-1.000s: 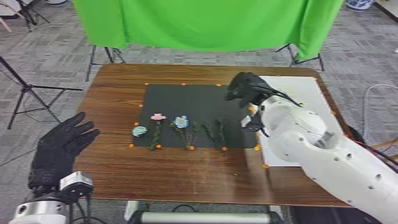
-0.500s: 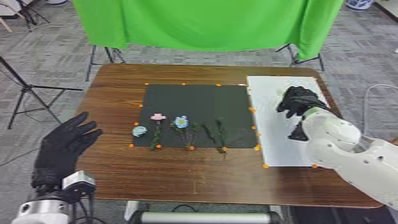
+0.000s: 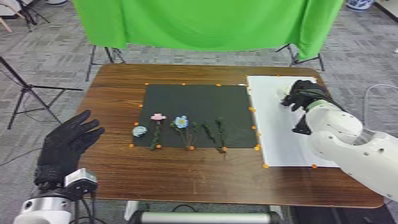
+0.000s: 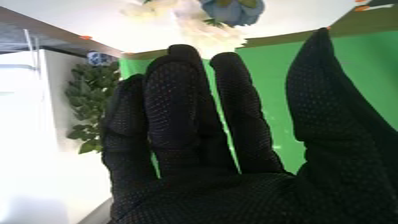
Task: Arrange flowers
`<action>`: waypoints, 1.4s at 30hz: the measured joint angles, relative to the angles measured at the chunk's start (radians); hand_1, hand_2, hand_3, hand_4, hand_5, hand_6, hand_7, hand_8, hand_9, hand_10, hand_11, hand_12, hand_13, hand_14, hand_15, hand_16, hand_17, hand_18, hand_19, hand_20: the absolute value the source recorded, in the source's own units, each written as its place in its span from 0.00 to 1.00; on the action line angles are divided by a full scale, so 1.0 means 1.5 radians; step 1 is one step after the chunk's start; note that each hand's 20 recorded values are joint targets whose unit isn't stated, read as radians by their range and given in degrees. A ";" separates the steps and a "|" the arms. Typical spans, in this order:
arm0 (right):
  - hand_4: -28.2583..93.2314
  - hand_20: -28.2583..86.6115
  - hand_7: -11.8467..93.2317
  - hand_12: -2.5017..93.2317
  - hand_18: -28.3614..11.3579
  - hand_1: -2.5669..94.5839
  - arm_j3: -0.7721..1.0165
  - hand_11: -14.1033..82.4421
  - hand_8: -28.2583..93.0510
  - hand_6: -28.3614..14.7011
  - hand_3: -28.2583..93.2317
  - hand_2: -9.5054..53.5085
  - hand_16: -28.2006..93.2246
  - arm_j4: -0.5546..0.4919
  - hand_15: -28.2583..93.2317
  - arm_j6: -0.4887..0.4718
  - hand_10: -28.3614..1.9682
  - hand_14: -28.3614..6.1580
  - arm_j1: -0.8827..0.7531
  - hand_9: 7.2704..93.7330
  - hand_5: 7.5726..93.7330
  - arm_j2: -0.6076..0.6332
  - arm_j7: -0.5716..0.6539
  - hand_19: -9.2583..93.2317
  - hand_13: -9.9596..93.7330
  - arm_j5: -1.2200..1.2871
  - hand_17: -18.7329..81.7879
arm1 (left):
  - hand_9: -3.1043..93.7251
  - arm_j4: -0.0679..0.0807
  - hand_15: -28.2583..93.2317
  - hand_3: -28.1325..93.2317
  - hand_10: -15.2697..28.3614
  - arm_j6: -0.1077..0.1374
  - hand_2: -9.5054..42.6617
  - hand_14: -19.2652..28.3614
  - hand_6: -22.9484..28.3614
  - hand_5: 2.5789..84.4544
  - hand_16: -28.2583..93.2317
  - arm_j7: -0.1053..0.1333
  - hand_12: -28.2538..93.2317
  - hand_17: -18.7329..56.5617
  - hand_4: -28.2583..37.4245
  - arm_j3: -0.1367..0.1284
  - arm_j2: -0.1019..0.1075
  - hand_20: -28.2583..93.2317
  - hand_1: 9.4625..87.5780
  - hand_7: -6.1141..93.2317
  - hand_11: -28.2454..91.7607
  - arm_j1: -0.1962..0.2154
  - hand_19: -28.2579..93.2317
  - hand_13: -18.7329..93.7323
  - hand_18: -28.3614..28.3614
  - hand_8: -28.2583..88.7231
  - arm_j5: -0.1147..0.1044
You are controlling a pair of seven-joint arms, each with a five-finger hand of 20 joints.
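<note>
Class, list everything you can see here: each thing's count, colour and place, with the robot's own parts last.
Pink flower: one, black mat
Blue flower: one, right of pink
Pale blue flower: one, mat's left edge
Leafy stems: several, green, mat's near right
Blue-grey flower: one, beyond right fingertips
Cream flowers: count unclear, beside it
White sheet: one, table's right
Orange markers: many, bordering both
Table: one, brown, centre
Green cloth: one, behind
Tripods: several, black, floor
Potted plant: green, background
Arms: two, white
Left hand: black, table's left edge
Right hand: black, above sheet
</note>
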 measured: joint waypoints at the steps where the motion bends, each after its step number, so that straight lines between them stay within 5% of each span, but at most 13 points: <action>1: 0.01 0.53 0.32 0.17 0.13 0.31 0.000 0.44 0.10 0.59 1.00 0.10 0.30 0.005 0.93 -0.003 0.32 0.48 0.001 0.53 0.47 -0.003 0.001 1.00 0.68 0.000 0.45 | 0.44 0.000 0.67 0.92 0.81 0.000 0.25 0.98 0.68 0.49 0.15 0.001 0.31 0.17 0.15 0.001 0.000 0.19 0.20 0.22 0.47 0.000 0.76 0.44 0.93 0.16 0.000; 15: 0.00 0.52 0.32 0.17 0.12 0.32 0.037 0.44 0.10 0.71 1.00 0.09 0.30 0.042 0.94 -0.094 0.32 0.46 -0.012 0.53 0.41 -0.054 0.017 0.99 0.67 0.002 0.43 | 0.45 0.002 0.67 0.92 0.81 0.000 0.26 0.98 0.68 0.49 0.15 0.006 0.31 0.17 0.15 0.005 0.000 0.19 0.20 0.22 0.47 -0.006 0.76 0.44 0.93 0.16 -0.001; 22: 0.00 0.52 0.32 0.17 0.12 0.35 0.058 0.44 0.10 0.70 0.99 0.09 0.30 0.058 0.93 -0.116 0.35 0.47 -0.030 0.57 0.50 -0.084 0.017 0.98 0.68 -0.006 0.44 | 0.45 0.003 0.67 0.92 0.81 0.000 0.25 0.98 0.68 0.49 0.15 0.007 0.31 0.17 0.15 0.006 0.000 0.19 0.20 0.22 0.47 -0.006 0.76 0.44 0.93 0.16 -0.001; 26: 0.00 0.50 0.34 0.17 0.14 0.42 0.044 0.43 0.10 0.73 0.98 0.09 0.32 0.058 0.90 -0.115 0.49 0.53 -0.027 0.67 0.61 -0.088 0.022 0.99 0.73 -0.017 0.47 | 0.45 0.004 0.67 0.92 0.81 0.000 0.25 0.98 0.68 0.49 0.15 0.007 0.31 0.17 0.15 0.006 0.000 0.19 0.20 0.22 0.47 -0.007 0.76 0.44 0.93 0.16 -0.001; 33: 0.00 0.54 0.36 0.34 0.16 0.56 -0.069 0.30 0.20 0.74 0.90 0.02 0.35 0.062 0.90 0.005 0.72 0.68 0.021 0.94 0.81 -0.073 0.041 1.00 0.85 -0.068 0.54 | 0.44 0.004 0.67 0.92 0.81 0.000 0.26 0.98 0.68 0.49 0.15 0.006 0.31 0.17 0.15 0.006 -0.002 0.19 0.21 0.22 0.47 -0.007 0.76 0.44 0.93 0.16 -0.001; 42: 0.00 0.54 0.35 0.35 0.16 0.57 -0.101 0.31 0.21 0.72 0.91 0.00 0.36 0.054 0.90 0.093 0.71 0.68 0.018 0.96 0.83 -0.062 0.062 1.00 0.86 -0.082 0.55 | 0.45 0.004 0.67 0.92 0.81 0.000 0.26 0.98 0.68 0.49 0.15 0.004 0.31 0.17 0.15 0.006 -0.003 0.19 0.21 0.22 0.47 -0.007 0.76 0.44 0.93 0.16 -0.001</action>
